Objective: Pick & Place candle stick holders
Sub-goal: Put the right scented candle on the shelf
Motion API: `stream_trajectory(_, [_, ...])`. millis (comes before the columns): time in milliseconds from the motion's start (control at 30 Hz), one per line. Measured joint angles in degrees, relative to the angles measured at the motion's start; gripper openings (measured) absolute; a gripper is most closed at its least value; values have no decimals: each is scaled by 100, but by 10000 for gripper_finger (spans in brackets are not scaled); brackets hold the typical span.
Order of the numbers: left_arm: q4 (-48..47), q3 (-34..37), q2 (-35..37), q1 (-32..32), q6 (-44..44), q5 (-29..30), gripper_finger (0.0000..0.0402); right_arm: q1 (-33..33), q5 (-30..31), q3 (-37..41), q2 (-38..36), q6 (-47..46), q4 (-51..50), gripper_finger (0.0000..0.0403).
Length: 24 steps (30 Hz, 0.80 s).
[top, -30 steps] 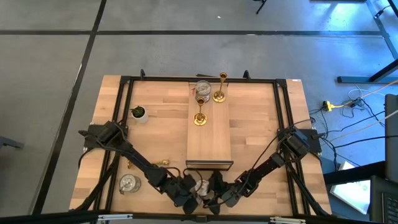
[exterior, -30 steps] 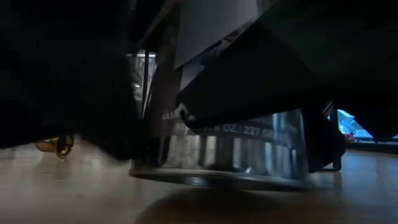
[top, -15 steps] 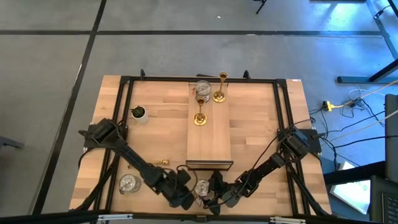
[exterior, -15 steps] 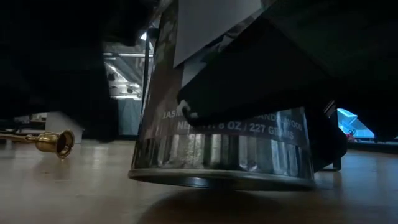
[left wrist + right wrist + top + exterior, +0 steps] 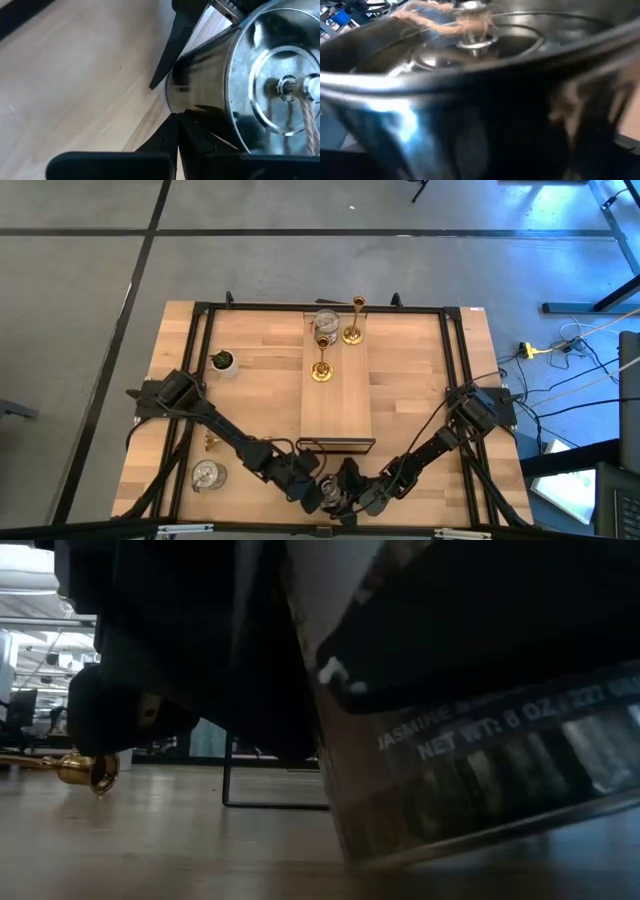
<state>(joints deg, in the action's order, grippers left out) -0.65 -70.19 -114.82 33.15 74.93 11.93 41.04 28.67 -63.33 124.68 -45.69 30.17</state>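
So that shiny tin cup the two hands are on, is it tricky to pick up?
Probably a bit. The silvery cup has smooth, glossy metal walls, so it may slip between the left hand and right hand. In the low view it sits tilted, one edge off the table, so it could tip. It looks stiff, unlikely to dent.

The tilted tin cup [image 5: 470, 770] was shiny silver with a ribbed band and pale lettering, its twine [image 5: 307, 107] tan. The fallen candlestick [image 5: 70, 768] gleamed brass-gold, like the two upright gold sticks [image 5: 352, 320] on the light-brown board [image 5: 336, 395]. The surface [image 5: 410, 370] showed pale wood grain. Both hands [image 5: 318, 492] [image 5: 345, 492] were black.
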Motion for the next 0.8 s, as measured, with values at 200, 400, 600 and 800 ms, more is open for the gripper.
stream_trajectory(200, [41, 0, -22, 55, 19, -131, 1, -6, -38, 0, 0, -12, -11, 387])
stream_trajectory(400, [84, -9, -20, 59, -1, -211, 1, -13, -61, 0, -4, -15, -12, 356])
stream_trajectory(600, [79, -11, -20, 65, -17, -212, 1, -7, -162, 2, -4, -15, 39, 356])
stream_trajectory(800, [58, -17, -18, 168, -15, -74, 1, 24, -570, -199, -4, 184, -76, 355])
